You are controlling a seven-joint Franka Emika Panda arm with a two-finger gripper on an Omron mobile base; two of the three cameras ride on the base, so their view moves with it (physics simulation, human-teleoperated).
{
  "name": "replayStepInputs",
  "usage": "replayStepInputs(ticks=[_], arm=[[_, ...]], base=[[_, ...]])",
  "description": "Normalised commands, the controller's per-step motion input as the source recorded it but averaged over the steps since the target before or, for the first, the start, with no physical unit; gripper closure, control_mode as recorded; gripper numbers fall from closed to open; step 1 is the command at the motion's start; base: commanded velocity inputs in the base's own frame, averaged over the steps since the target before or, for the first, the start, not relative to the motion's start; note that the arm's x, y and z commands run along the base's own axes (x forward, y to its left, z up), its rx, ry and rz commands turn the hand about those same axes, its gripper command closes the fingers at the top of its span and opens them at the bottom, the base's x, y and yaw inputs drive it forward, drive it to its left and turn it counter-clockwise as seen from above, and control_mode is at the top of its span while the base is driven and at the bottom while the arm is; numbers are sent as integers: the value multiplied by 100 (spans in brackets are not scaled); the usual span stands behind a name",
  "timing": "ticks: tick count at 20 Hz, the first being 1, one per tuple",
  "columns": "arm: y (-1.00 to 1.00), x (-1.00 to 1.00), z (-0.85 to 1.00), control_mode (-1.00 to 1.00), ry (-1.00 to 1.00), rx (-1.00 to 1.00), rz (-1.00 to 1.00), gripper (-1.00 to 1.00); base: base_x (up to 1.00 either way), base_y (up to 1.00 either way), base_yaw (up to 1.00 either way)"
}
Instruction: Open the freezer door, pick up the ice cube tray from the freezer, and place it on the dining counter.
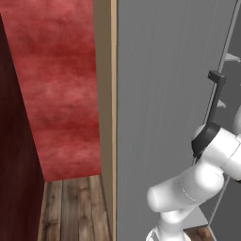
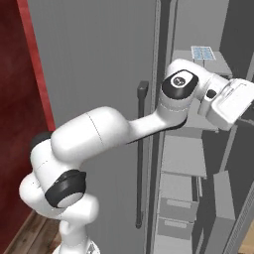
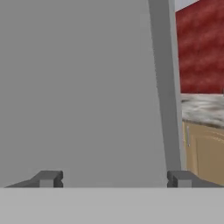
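The freezer door (image 2: 94, 99) stands wide open, swung out to the right; beside it is a closed door, its grey brushed face toward the base, with the thin dark handle (image 2: 140, 154) running down its right edge. To the right of that edge the freezer (image 2: 184, 154) is open, with light grey shelves stacked one above another and drawers lower down.

The tray (image 2: 202, 52), pale blue with a grid of cells, lies flat on the top shelf (image 2: 218, 64) at the far upper right of the right base view, untouched.

The white arm (image 2: 99, 134) reaches from the lower left past the closed door's edge into the opening. Its hand sits beside the shelves below the tray, apart from it.

In the hand view the claw (image 3: 114, 179) is spread wide, with its two dark fingertips (image 3: 48, 178) far apart and nothing between them. Ahead of them lies a flat grey panel with a darker grey upright strip on its right. Past that strip are a red wall (image 3: 200, 43), a strip of veined marble surface (image 3: 202, 109) and tan wood (image 3: 205, 151) below it.

In the left base view, a tan side panel (image 1: 107, 117) borders the closed door's left, with wood floor (image 1: 70, 207) below.
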Motion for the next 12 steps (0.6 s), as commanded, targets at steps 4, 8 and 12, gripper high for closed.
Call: replayStepInputs(ticks=[4,8,12], arm=[[-18,-1,0,-100,0,0,8,-100],[-15,0,0,-100,0,0,8,-100],[-36,10,0,-100,0,1,8,-100]], base=[[0,0,0],[0,0,0],[0,0,0]])
